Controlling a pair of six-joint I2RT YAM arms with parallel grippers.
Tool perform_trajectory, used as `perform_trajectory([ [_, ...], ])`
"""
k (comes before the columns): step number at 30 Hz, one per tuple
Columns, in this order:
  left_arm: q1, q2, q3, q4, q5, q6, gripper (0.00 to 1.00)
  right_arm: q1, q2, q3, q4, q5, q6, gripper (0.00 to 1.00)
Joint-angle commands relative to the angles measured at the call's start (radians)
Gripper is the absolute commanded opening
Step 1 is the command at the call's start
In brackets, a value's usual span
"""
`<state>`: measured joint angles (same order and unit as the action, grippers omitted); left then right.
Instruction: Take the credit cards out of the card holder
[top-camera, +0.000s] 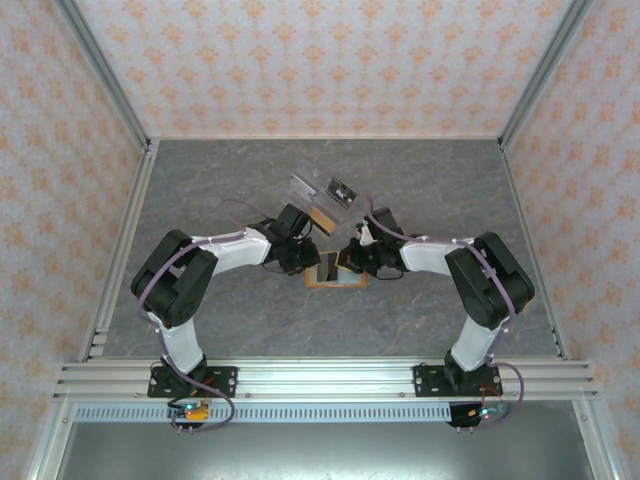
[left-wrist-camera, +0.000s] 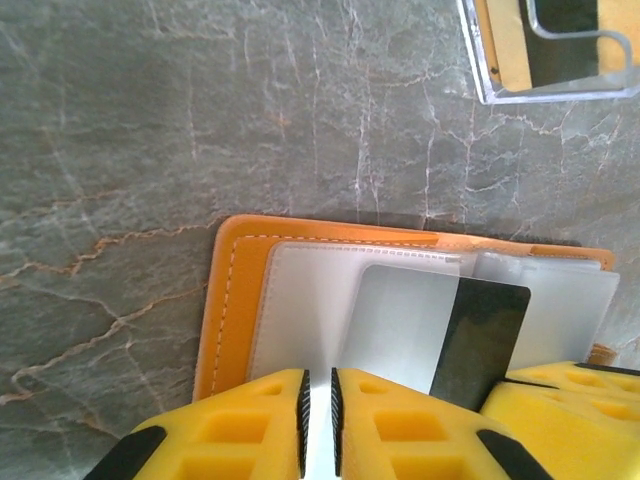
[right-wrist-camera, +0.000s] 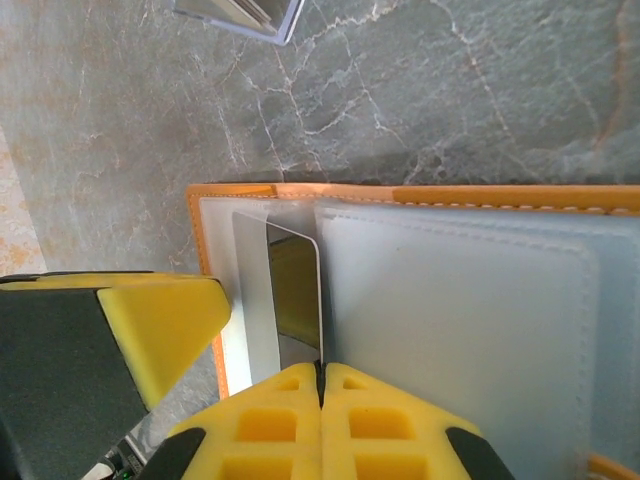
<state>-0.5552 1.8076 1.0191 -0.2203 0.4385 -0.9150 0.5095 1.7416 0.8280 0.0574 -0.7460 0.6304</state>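
Note:
The orange card holder (top-camera: 336, 283) lies open on the table between both arms. Its orange rim (left-wrist-camera: 228, 300) and pale clear pockets (right-wrist-camera: 450, 330) face up. My left gripper (left-wrist-camera: 319, 385) is closing on a pale pocket leaf (left-wrist-camera: 300, 320) of the holder, with a thin strip of it between the pads. My right gripper (right-wrist-camera: 322, 372) is shut on the edge of a grey-white credit card (left-wrist-camera: 405, 325) with a black stripe. This card stands partly out of a pocket, seen edge-on as the card (right-wrist-camera: 319, 290). My right fingers (left-wrist-camera: 560, 400) sit on the right edge of the card.
A clear transparent plastic piece (top-camera: 322, 190) lies just beyond the holder, with a tan card and a dark card (left-wrist-camera: 560, 40) on it. Its corner (right-wrist-camera: 245, 15) is close to the wallet's far edge. Metal frame rails and patterned walls enclose the grey marble table (top-camera: 230, 180).

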Motion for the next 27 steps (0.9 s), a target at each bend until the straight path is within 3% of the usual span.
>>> perform_trajectory([
  [1,-0.014,0.033,0.018,-0.042,0.005,0.025,0.15,-0.003,0.005,0.000,0.071,-0.035,0.020,0.04],
  [16,-0.015,0.049,0.007,-0.057,-0.011,0.025,0.11,-0.003,0.033,-0.004,0.134,-0.085,0.058,0.16],
  [23,-0.016,0.050,0.011,-0.052,-0.007,0.026,0.11,0.001,0.049,0.006,0.131,-0.093,0.057,0.15],
  [27,-0.016,0.044,0.016,-0.055,-0.009,0.023,0.11,0.002,0.045,0.007,0.111,-0.070,0.050,0.04],
])
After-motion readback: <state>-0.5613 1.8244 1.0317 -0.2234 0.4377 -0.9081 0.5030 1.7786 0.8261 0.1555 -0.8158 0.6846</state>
